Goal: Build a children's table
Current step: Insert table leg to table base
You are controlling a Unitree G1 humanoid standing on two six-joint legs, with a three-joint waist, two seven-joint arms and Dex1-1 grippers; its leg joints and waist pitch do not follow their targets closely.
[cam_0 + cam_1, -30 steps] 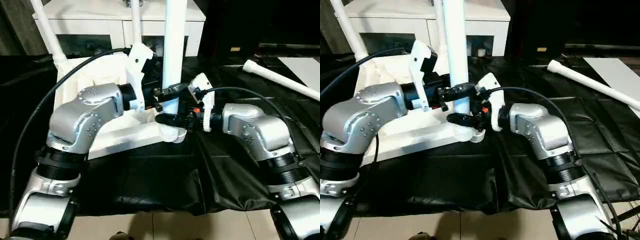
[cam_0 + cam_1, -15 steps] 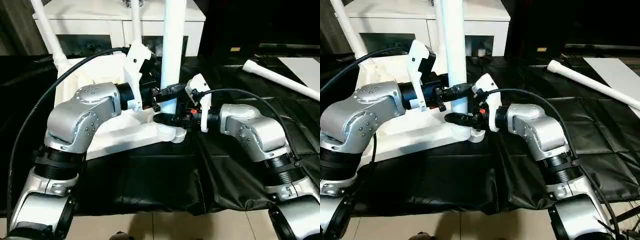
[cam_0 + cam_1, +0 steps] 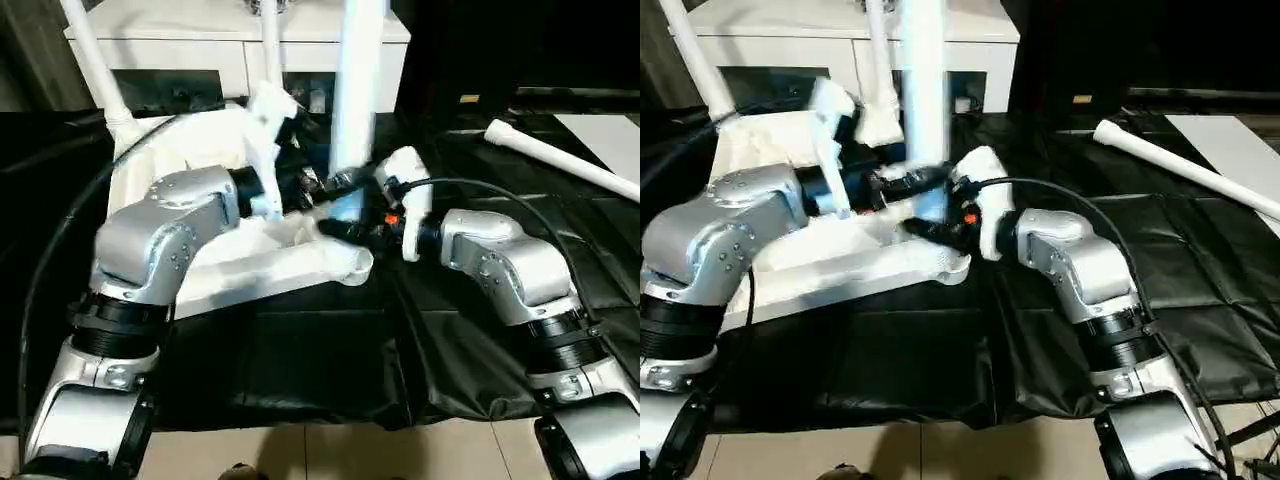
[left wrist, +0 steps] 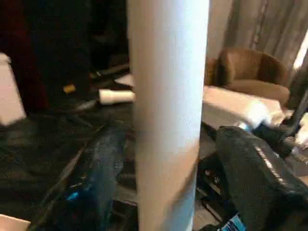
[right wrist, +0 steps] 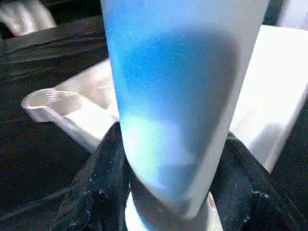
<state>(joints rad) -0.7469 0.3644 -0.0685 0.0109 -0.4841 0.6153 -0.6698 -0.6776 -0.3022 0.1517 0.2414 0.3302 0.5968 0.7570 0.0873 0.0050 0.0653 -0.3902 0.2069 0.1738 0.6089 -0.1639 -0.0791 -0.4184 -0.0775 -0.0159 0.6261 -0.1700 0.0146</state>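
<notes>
Since a second ago the left claw (image 4: 163,192) has let its fingers spread, so they stand apart from the upright leg (image 3: 355,100) with a gap on either side, where before they pinched it. That leg now leans a little toward one o'clock, and the near corner of the children's table (image 3: 200,160) has stayed put.

Largest first: black sheeting (image 3: 320,360) covers the worktop, and the table lies upside down on it at ten o'clock from picture centre, in front of a white cabinet (image 3: 200,45) at twelve o'clock. Two further legs (image 3: 95,60) rise from its far corners. One loose leg (image 3: 560,160) lies on the sheeting at two o'clock, well apart.

The right claw (image 5: 168,192) pinches the upright leg low down, just above its socket, a black finger (image 5: 96,192) pressed to each side.
</notes>
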